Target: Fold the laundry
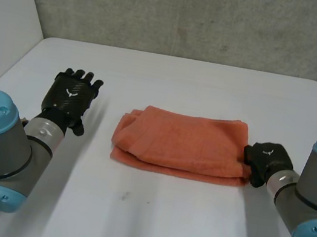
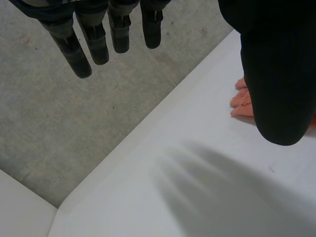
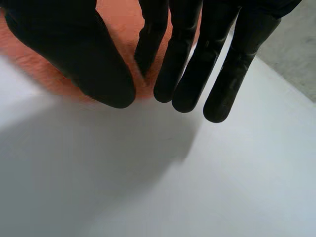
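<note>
The white counter carries an orange towel, folded flat at its middle. The right hand sits at the towel's right edge, fingers straight, tips just at the cloth. The left hand hovers well apart from the towel, fingers spread and holding nothing.

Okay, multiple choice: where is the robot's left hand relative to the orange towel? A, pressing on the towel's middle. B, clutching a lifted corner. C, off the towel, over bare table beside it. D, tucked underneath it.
C: the left hand is clear of the orange towel, over the bare table with its fingers straight, while the right hand is at the towel's opposite end.
</note>
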### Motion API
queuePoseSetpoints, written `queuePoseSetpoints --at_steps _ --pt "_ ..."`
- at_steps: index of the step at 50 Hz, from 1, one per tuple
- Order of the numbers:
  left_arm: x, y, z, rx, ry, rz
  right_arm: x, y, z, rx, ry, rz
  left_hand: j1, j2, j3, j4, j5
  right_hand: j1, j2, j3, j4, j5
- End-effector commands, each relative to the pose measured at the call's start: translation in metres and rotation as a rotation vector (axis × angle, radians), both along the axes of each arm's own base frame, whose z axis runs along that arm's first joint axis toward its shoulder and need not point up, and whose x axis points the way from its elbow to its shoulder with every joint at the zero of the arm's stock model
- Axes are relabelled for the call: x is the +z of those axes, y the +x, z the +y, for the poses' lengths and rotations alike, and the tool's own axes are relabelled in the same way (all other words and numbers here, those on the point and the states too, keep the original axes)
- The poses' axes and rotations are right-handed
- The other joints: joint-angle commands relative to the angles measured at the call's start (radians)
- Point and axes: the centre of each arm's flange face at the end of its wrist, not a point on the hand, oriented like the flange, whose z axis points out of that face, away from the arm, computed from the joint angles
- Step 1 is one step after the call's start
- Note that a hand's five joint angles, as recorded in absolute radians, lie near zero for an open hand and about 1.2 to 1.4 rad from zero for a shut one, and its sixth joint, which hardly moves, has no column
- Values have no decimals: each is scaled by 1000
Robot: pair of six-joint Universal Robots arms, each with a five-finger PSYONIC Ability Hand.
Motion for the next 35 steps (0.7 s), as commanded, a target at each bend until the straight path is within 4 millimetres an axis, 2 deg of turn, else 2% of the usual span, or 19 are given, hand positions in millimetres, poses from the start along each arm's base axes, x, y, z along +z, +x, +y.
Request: queuePoseSetpoints --at_steps 1,4,5,7,8,12,13,14,15,16,21,22,23,24,26,30,35 --pt "2 -3 3 -7 -4 1 47 41 -15 86 -193 -83 -27 -28 -40 -30 -47 622 219 215 208 244" --pt "2 -3 3 -7 -6 2 66 75 -1 177 -243 -135 -27 -28 -40 -30 -47 622 219 215 208 244" --pt "4 -3 3 -7 -9 5 78 96 10 231 -270 -176 -27 -28 -40 -30 -47 622 219 215 208 244" --pt "5 -3 3 -7 -14 7 88 115 23 286 -286 -215 -27 -28 -40 -30 -47 622 219 215 208 244" --pt "5 -3 3 -7 -12 6 93 131 34 340 -289 -239 -27 -28 -40 -30 -47 622 219 215 208 244" --pt "5 -2 3 -4 -11 6 82 150 47 391 -238 -230 -27 -28 -40 -30 -47 622 219 215 208 244" --pt "5 -2 3 -4 -9 5 78 152 51 384 -212 -220 -27 -28 -40 -30 -47 196 -207 -211 -219 -182" --pt "5 -1 2 -3 -10 4 77 152 51 375 -205 -220 -27 -28 -40 -30 -47 -102 -505 -509 -516 -480" --pt "5 -1 2 -3 -10 4 78 150 50 356 -204 -219 -27 -28 -40 -30 -47 -294 -697 -701 -708 -672" --pt "5 -1 2 -1 -9 5 78 144 48 300 -204 -213 -27 -28 -40 -30 -47 -336 -739 -743 -751 -715" --pt "5 -1 2 -3 -9 5 64 112 37 131 -172 -160 -27 -28 -40 -30 -47 -331 -734 -738 -745 -709" --pt "5 -2 3 -4 -10 4 59 96 27 91 -153 -148 -27 -28 -40 -30 -47 -337 -740 -744 -751 -715" --pt "5 -2 3 -4 -9 5 59 96 27 91 -152 -148 -27 -28 -40 -30 -47 -337 -740 -744 -751 -715" --pt "5 -2 3 -6 -8 5 58 87 22 73 -143 -144 -27 -28 -40 -30 -47 -337 -740 -744 -751 -715" --pt "4 -2 4 -7 -7 4 56 56 14 42 -103 -145 -27 -28 -40 -30 -47 -322 -725 -729 -737 -700" --pt "4 -2 4 -7 -7 4 47 39 17 58 -46 -152 -27 -28 -40 -30 -47 -319 -722 -726 -734 -697" --pt "4 -2 4 -7 -7 4 26 17 21 35 46 -170 -27 -28 -40 -30 -47 -272 -676 -679 -687 -651"
